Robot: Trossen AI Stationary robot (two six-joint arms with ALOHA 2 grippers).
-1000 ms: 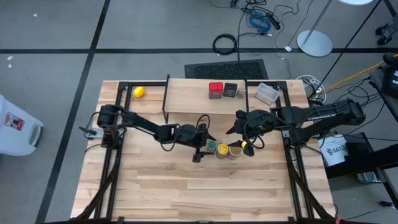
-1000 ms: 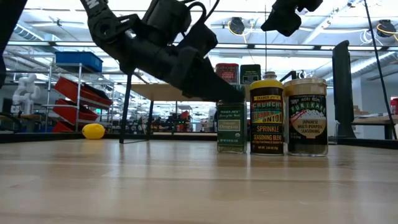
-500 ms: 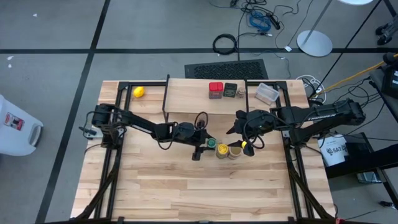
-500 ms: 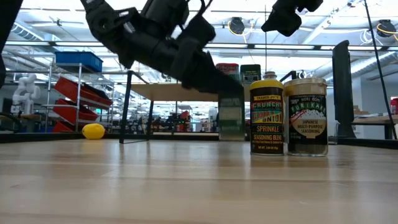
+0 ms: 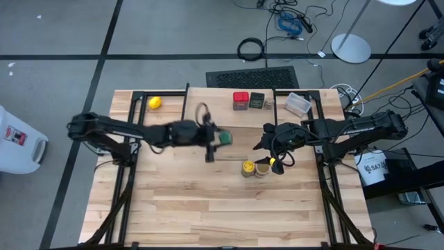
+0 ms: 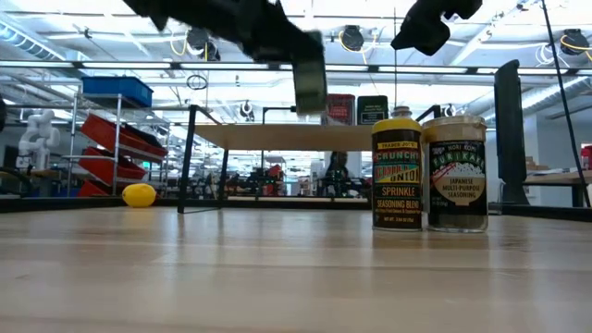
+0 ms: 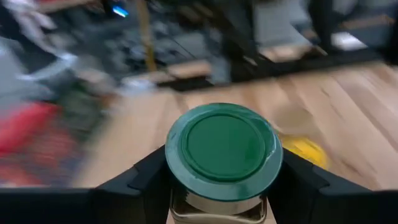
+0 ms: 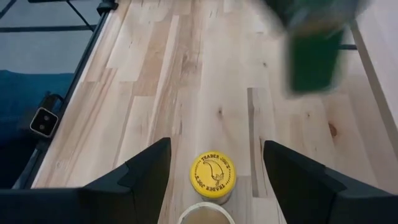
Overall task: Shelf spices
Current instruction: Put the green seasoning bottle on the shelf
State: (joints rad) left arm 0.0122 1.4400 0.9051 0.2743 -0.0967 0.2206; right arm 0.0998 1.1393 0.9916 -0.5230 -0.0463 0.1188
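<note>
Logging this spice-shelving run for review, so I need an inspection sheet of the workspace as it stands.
Surface: wooden table, bare at the front.
Job's things: green-lidded jar lifted off the table; yellow-lidded jar and tan-topped jar standing on the table; red tin, dark box and tiny jar on the shelf.
Clutter: yellow ball; clear tub.
Grippers: left gripper shut on the green-lidded jar; right gripper open above the two standing jars.
Cables: coils on the floor.
Surroundings: lab racks behind.

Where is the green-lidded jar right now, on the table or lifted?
Lifted. The left pincer holds the green-lidded jar well above the table, near shelf height.
</note>
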